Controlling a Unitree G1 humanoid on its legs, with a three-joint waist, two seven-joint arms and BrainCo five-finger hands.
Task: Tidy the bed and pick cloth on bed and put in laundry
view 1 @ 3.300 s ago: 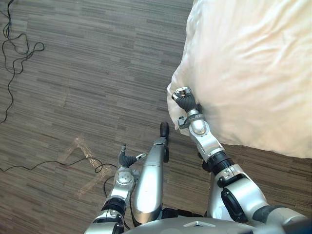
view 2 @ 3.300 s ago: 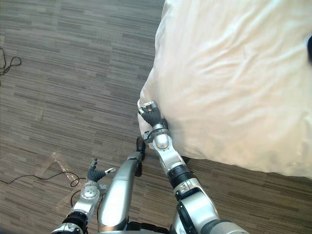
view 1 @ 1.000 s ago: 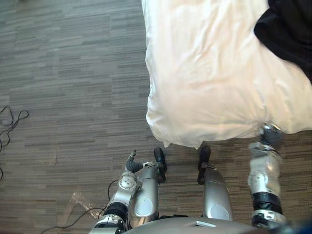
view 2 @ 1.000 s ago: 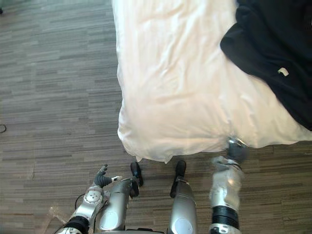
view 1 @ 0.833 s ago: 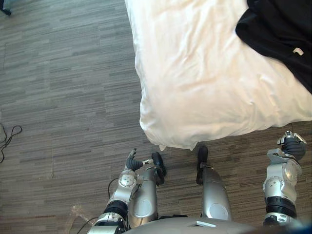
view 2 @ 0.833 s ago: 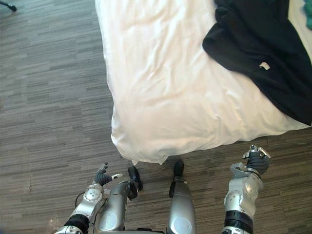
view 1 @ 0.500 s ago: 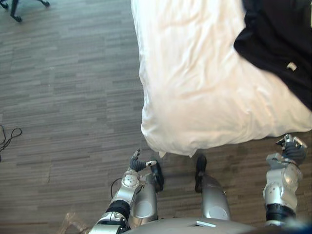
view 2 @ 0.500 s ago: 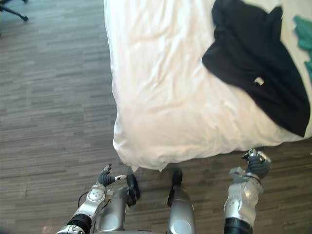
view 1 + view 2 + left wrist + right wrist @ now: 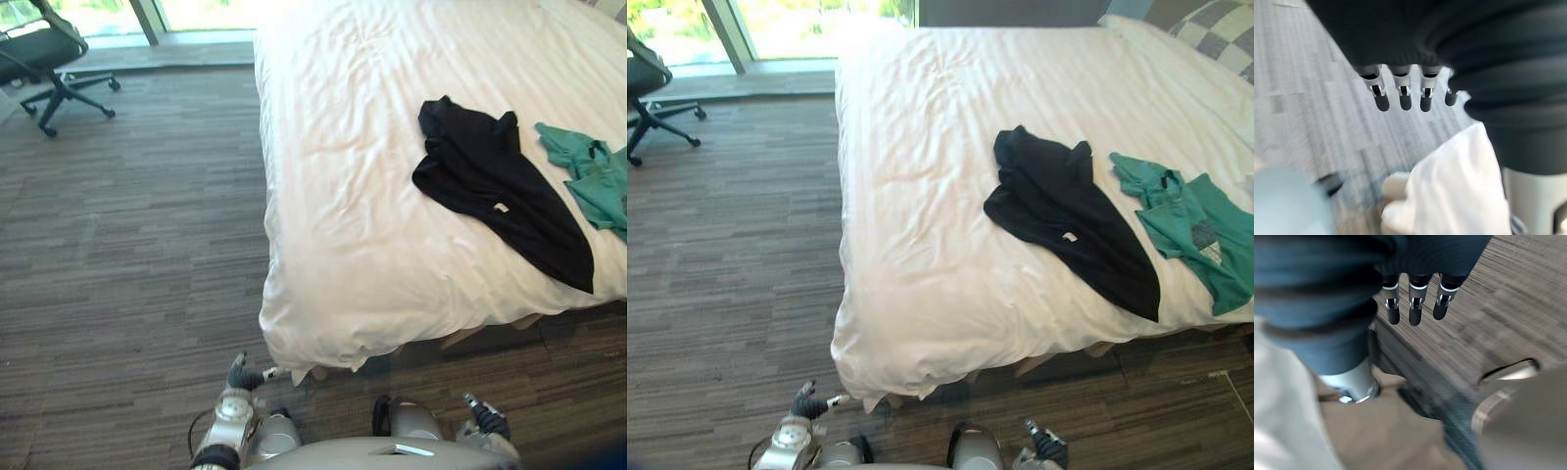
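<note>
Since the black garment lies crumpled on the white duvet, well onto the bed, w/ a green garment just beside it on the robot's right, you'd best step closer before reaching. Left hand & right hand hang low off the bed's near edge, fingers relaxed, holding nothing. Pinch a raised fold and lift straight up, so the duvet isn't dragged.

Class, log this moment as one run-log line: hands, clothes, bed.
left hand: open, empty | right hand: open, empty | black shirt: lying on white duvet | green shirt: on duvet beside it | laundry step: not started
</note>
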